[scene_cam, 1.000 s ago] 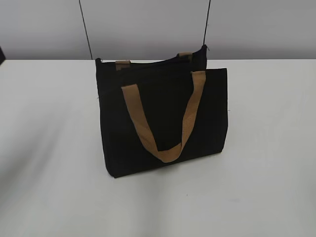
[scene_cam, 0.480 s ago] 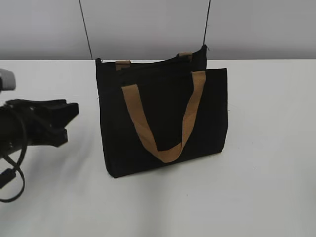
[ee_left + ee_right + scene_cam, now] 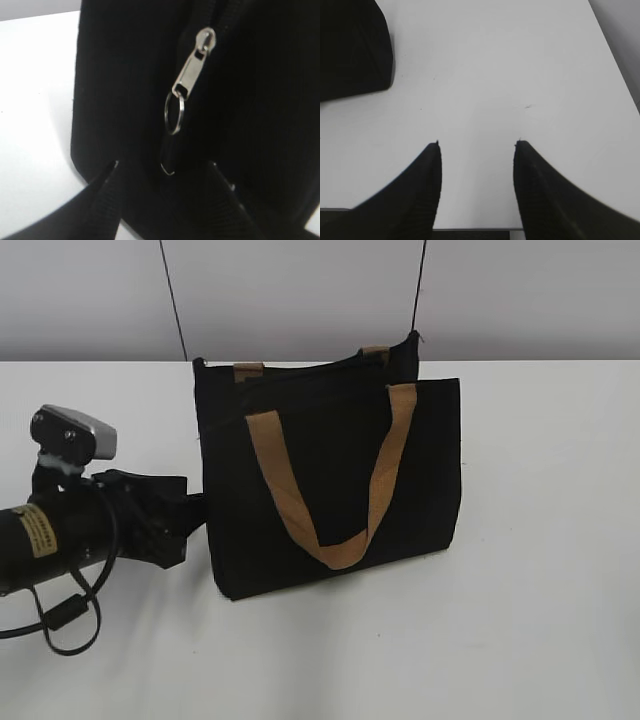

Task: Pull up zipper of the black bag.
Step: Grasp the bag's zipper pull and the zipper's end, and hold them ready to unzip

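Observation:
The black bag (image 3: 330,480) stands upright on the white table, its two tan strap handles hanging down its front and back. My left gripper (image 3: 190,510) is at the bag's left end, open, its fingers in front of that end. In the left wrist view the zipper's silvery pull tab (image 3: 192,62) with a metal ring (image 3: 174,114) hangs on the bag's end (image 3: 125,100), just above and between the open fingers (image 3: 165,167). My right gripper (image 3: 476,143) is open and empty over bare table; it is out of the exterior view.
The white table (image 3: 540,570) spreads all round the bag. A corner of the bag (image 3: 350,45) shows at the upper left of the right wrist view. Two thin dark cables (image 3: 172,300) hang against the wall behind.
My left arm has come in from the left edge and moved right, up to the bag's left end. The bag has not moved.

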You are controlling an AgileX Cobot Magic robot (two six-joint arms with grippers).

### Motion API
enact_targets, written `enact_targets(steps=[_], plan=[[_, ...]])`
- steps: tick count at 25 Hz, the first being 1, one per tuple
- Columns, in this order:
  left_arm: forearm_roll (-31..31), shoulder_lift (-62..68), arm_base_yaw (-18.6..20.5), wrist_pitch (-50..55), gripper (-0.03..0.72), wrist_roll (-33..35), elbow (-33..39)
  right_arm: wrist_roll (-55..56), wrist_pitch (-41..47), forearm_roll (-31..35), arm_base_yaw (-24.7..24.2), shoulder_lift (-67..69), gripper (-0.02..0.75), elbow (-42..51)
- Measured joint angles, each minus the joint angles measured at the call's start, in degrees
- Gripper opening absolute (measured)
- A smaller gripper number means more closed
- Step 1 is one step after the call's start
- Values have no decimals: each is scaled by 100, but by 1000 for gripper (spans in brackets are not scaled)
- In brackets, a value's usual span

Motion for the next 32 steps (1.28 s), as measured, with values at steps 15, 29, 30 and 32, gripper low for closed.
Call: enact_targets(steps=[15, 29, 30, 32], plan=[[617, 677, 0, -84, 278, 0, -635, 0, 0, 0, 0, 0, 370, 0], [175, -689, 0, 929, -6, -6, -396, 0, 0, 0, 0, 0, 370, 0], [147, -925, 0, 1147, -6, -6, -396, 0, 0, 0, 0, 0, 370, 0], [119, -1366, 0, 1466, -6, 46, -396, 0, 0, 0, 0, 0, 370, 0]])
